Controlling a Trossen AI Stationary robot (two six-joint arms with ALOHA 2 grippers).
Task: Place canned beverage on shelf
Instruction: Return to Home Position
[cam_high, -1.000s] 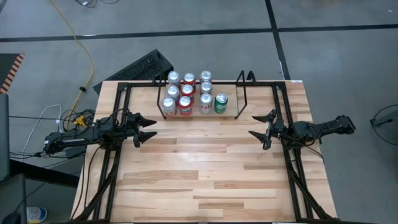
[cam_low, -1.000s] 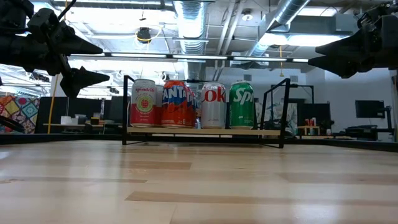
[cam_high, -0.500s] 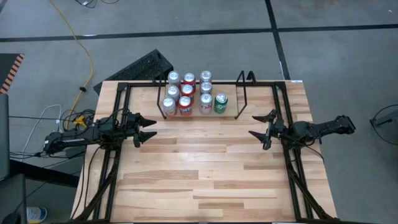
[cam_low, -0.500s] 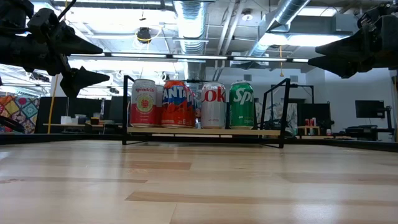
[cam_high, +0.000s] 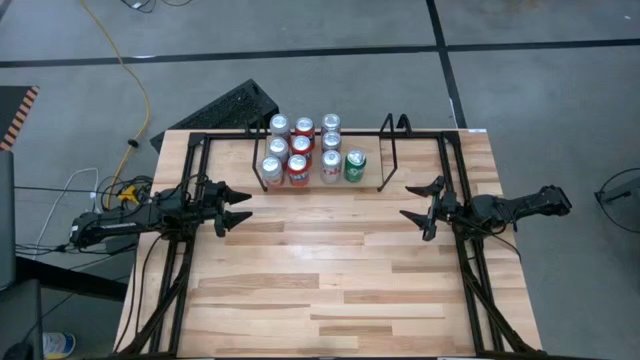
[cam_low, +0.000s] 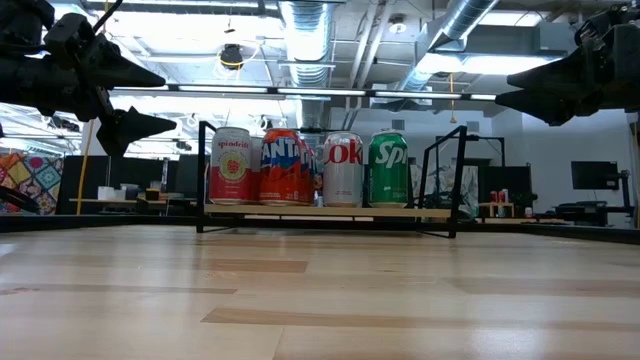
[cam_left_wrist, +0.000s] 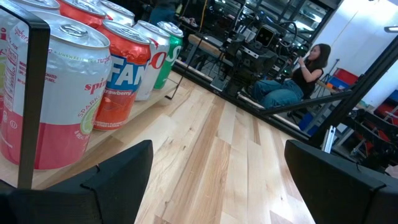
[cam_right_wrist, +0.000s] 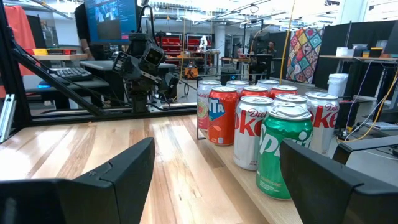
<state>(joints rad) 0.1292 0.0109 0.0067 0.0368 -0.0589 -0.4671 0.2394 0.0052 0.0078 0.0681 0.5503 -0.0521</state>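
a: how would one of those canned beverages handle, if an arm had to take one?

b: judging by looks, a thin-walled aluminium cylinder: stiff while full, fairly heavy for its size, smooth and a bit slippery on the printed side. i'd take it round the middle of the body, fingers on opposite sides, and not squeeze hard enough to dent it. it would tip easily if nudged near the top.

a: where are they?

b: all standing upright in the low black wire shelf with a light wood floor (cam_high: 380, 160) at the far edge of the pale wood plank table (cam_high: 330, 280). nearest the front, the green soda can (cam_high: 355, 166) sits at the end of the row, beside a silver diet cola can (cam_low: 343, 170), then an orange soda can (cam_low: 283, 167) and a pink and white sparkling drink can (cam_low: 231, 166). more silver-topped cans stand in rows behind. the stretch of shelf beyond the green can looks unfilled.

a: and the grippers?

b: the left gripper (cam_high: 236, 206) hovers above the table's left side, just short of the shelf's near corner, jaws spread wide with nothing between them. the right gripper (cam_high: 420, 200) mirrors it on the right side, also spread wide and holding nothing. i see no loose can on the table for either to fetch.

a: anyone about?

b: a seated person (cam_left_wrist: 292, 81) shows in the room beyond, in the left wrist view.
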